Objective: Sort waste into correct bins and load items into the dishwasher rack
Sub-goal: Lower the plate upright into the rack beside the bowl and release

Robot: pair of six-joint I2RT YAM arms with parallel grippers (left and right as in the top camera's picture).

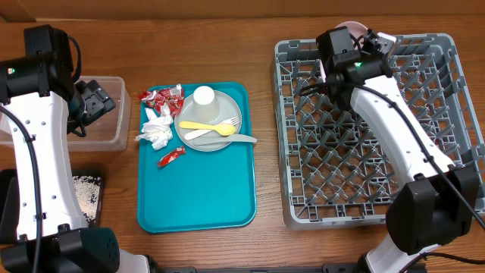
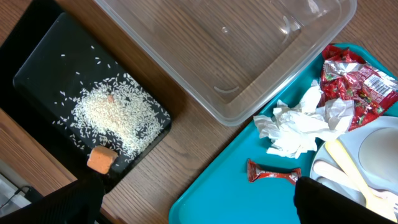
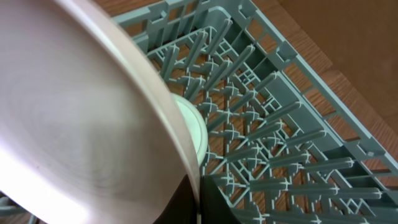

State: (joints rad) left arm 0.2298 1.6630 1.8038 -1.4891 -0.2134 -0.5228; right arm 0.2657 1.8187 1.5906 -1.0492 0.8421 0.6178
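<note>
Grip status: the right gripper (image 1: 364, 45) clamped the pale pink plate (image 3: 74, 124), held tilted on edge above the middle of the far edge of the dishwasher rack (image 1: 282, 136), peg rows (image 3: 261, 124) directly below. The left gripper (image 1: 98, 100) hung spread over the clear tub (image 1: 117, 133), well apart.

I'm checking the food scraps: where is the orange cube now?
In the left wrist view, lower left, the orange cube sits in the black tray beside the rice pile.

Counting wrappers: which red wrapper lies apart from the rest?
The twisted wrapper nearer the robot than the napkin; the others bunch at the tray's far corner.
</note>
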